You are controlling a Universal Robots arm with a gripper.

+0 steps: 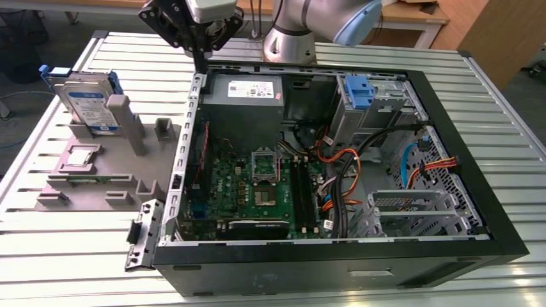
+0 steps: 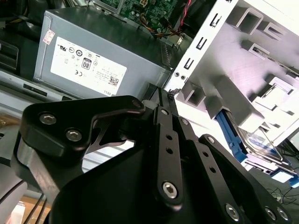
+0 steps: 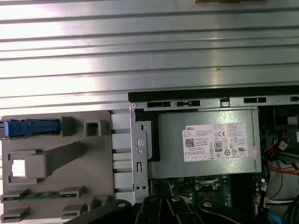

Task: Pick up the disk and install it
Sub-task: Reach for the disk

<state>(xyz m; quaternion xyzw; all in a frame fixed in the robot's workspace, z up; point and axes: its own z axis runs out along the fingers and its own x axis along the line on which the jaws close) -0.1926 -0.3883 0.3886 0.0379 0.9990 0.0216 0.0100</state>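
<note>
Disk [image 1: 89, 102] location: the silver hard drive, with a white-and-blue label and blue side rails, stands on edge in a slot of a grey fixture block [image 1: 94, 176]. In the exterior view the block rests on the slatted metal table [image 1: 477, 83], at about nine o'clock from the open computer case [image 1: 341, 262]. A small square CPU chip [image 1: 78, 160] lies flat on the block at six o'clock from the disk. In the first wrist view the disk [image 3: 30, 127] is seen edge-on by its blue rail, and in the second wrist view it [image 2: 261, 149] sits beyond the case's metal frame.

The black gripper [image 1: 202, 64] hangs above the case's eleven o'clock corner, its tip just over the rim and beside the grey power supply [image 1: 243, 96]. The disk is at about eight o'clock from it, well apart. The jaws are together and hold nothing; both wrist views show the gripper [image 2: 166, 93] [image 3: 163, 200] with its fingers meeting above the power supply [image 2: 93, 60] [image 3: 208, 142].

Inside the case a green motherboard [image 1: 256, 185] fills the seven o'clock part, and a blue drive caddy [image 1: 360, 96] sits at one o'clock.
</note>
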